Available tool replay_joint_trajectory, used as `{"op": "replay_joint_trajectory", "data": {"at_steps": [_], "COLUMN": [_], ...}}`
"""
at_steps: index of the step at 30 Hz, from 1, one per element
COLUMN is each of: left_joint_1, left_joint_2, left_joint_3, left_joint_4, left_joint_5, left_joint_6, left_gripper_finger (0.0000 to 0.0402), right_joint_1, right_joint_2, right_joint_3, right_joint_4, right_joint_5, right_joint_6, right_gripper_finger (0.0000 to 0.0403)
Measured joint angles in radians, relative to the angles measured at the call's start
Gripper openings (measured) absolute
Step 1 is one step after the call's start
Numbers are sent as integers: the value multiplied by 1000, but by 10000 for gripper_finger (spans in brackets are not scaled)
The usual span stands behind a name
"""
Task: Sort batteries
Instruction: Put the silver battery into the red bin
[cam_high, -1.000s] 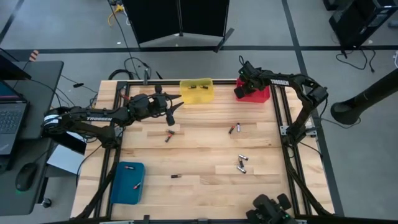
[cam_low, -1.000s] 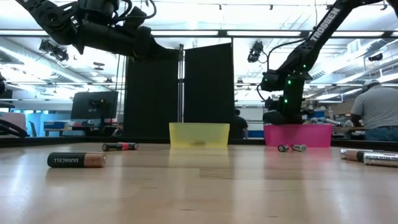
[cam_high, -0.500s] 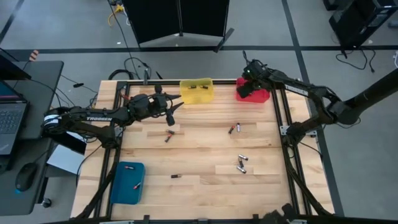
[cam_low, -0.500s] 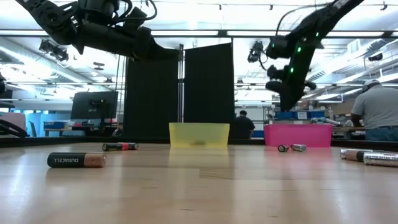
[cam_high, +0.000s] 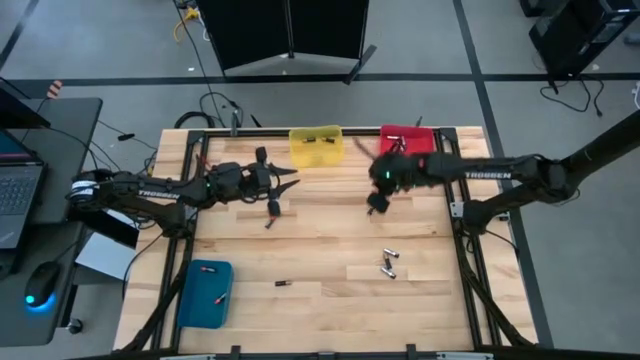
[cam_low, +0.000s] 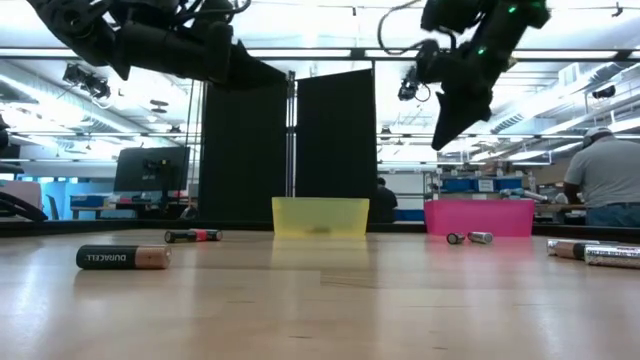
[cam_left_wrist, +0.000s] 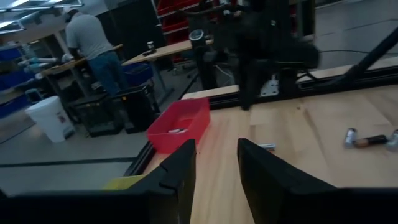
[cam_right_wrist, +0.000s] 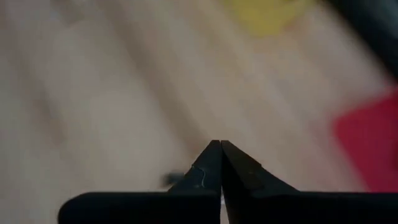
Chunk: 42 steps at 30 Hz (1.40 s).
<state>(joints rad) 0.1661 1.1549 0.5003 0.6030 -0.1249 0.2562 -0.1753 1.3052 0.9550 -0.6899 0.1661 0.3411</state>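
Observation:
Several small batteries lie on the wooden table: two (cam_high: 270, 216) near my left gripper, two (cam_high: 387, 265) right of centre, one (cam_high: 283, 284) toward the near edge and two (cam_low: 468, 238) in front of the red bin (cam_high: 412, 140). Two more batteries lie in the blue bin (cam_high: 205, 293). My left gripper (cam_high: 288, 184) hangs open above the table's left part, its fingers (cam_left_wrist: 180, 168) apart with nothing between them. My right gripper (cam_high: 374, 206) hangs high over the table's middle right, shut to a point (cam_right_wrist: 220, 144) and holding nothing.
The yellow bin (cam_high: 316, 145) and the red bin stand side by side at the far edge; the blue bin sits at the near left corner. A black frame (cam_high: 455, 210) borders the table. A person (cam_low: 605, 175) stands in the room beyond.
My right gripper has left the place over the red bin, risen, and swung toward the table's left and near edges, out over the middle right. My left gripper has shifted slightly toward the near edge. No battery has moved.

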Motion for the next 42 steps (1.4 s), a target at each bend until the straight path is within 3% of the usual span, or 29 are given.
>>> {"op": "replay_joint_trajectory", "data": {"at_steps": [12,17,27,34,42], "left_joint_1": [-24,-24,-24,-24,-24], "left_joint_2": [0,0,1,1,1], "left_joint_3": [0,0,0,1,1], "left_joint_4": [-42,-60,-64,-99,-116], "left_joint_5": [3,3,3,3,2], "left_joint_6": [1,1,-2,-3,-6], "left_gripper_finger": [110,110,110,110,110], "right_joint_1": [421,538,618,621,621], "right_joint_2": [1,1,2,2,2], "right_joint_3": [-138,-184,-284,-369,-417], "right_joint_4": [83,56,53,209,227], "right_joint_5": [-2,-2,-3,-10,-11], "right_joint_6": [428,555,652,639,654], "right_gripper_finger": [15,53,149,155,148]}}
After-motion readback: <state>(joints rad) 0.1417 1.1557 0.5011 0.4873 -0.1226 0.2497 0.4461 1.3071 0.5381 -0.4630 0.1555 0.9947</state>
